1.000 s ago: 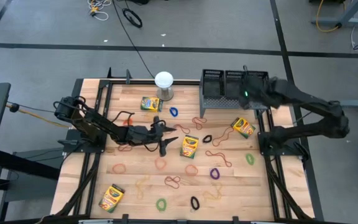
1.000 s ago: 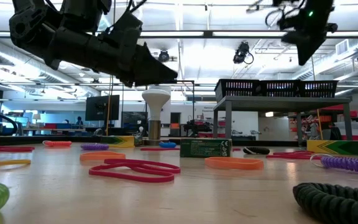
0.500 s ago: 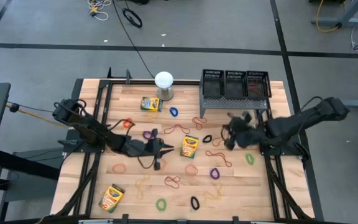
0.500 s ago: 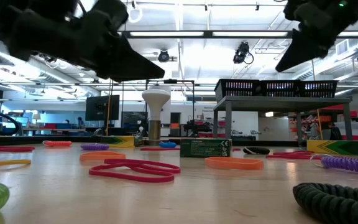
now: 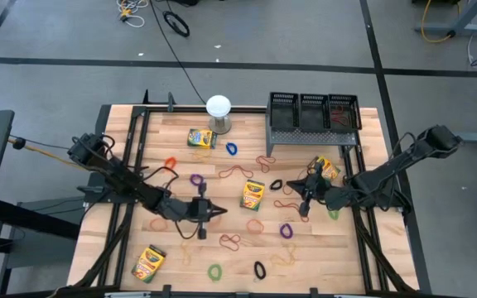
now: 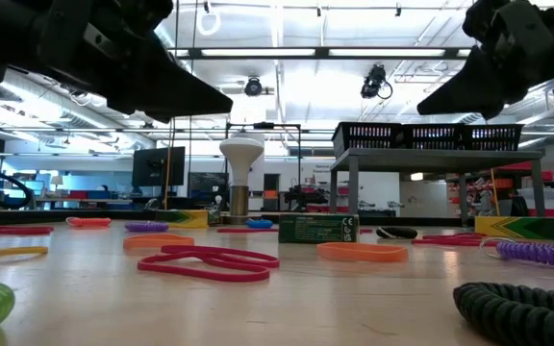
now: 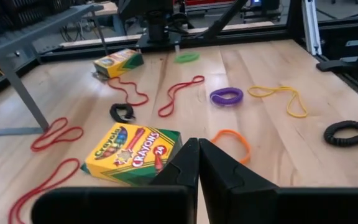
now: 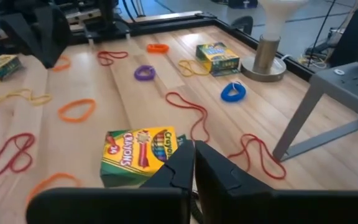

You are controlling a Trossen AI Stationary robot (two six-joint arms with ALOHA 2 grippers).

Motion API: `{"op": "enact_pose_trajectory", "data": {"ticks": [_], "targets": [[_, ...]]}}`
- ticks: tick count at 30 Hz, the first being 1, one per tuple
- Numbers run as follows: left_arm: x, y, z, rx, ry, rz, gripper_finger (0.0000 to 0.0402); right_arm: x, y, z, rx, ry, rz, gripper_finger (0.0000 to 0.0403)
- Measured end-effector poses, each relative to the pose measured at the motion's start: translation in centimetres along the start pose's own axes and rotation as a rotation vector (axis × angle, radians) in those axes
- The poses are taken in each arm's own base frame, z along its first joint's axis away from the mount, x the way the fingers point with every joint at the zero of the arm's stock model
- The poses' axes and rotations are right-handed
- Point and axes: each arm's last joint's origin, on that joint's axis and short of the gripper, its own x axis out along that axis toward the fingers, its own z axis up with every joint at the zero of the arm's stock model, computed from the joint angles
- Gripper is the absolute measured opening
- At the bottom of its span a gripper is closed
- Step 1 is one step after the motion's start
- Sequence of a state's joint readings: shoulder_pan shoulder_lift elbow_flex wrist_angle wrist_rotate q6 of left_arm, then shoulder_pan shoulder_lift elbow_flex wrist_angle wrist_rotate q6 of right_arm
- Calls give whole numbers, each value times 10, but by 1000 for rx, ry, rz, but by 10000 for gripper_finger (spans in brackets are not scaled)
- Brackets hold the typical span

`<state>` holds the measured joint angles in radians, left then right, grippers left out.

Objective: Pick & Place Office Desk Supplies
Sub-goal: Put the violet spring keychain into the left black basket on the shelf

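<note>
A yellow-and-green crayon box lies flat at the table's middle, between my two grippers. My left gripper hovers to its left, shut, with nothing showing between the fingers. My right gripper hovers to its right, also shut and empty. Both point at the box and stand clear above the table in the low view. Several rubber bands lie loose around, among them a red loop and an orange one. Three black mesh bins sit on the riser at the far right.
More crayon boxes lie at the far left, near the riser and at the near left. A white globe stands at the far edge. The grey riser stands on legs, and bands are scattered toward the near edge.
My left gripper has shut and moved toward the table's near edge. My right gripper has swung from above the bins toward the near edge and left, coming down beside the middle crayon box. The box and bands have stayed put.
</note>
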<state>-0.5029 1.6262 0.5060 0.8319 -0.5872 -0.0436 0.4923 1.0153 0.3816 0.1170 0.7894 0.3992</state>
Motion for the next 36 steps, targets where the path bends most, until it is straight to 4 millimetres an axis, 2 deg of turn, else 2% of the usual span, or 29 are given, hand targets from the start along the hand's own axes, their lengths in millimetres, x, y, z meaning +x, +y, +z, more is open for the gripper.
{"op": "enact_pose_trajectory", "data": {"ticks": [11, 18, 22, 25, 29, 32, 36], "targets": [[-4, -5, -4, -16, 30, 36, 51, 0, -2, -5, -20, 15, -4, 23], [-4, -5, -4, -31, 31, 37, 52, 0, -2, -5, -21, 16, -3, 23], [0, -8, -5, -20, 128, 59, 42, 0, -2, -5, -21, 16, -3, 23], [5, -15, 3, 49, 234, 61, 24, 0, -2, -5, -21, 16, -3, 23], [10, -24, 23, 78, 324, 69, 14, 0, -2, -5, -21, 16, -3, 23], [11, -28, 34, 77, 394, 57, 24, 0, -2, -5, -21, 16, -3, 23], [7, -30, 35, 49, 495, 26, 56, 0, -2, -5, -21, 16, -3, 23]]}}
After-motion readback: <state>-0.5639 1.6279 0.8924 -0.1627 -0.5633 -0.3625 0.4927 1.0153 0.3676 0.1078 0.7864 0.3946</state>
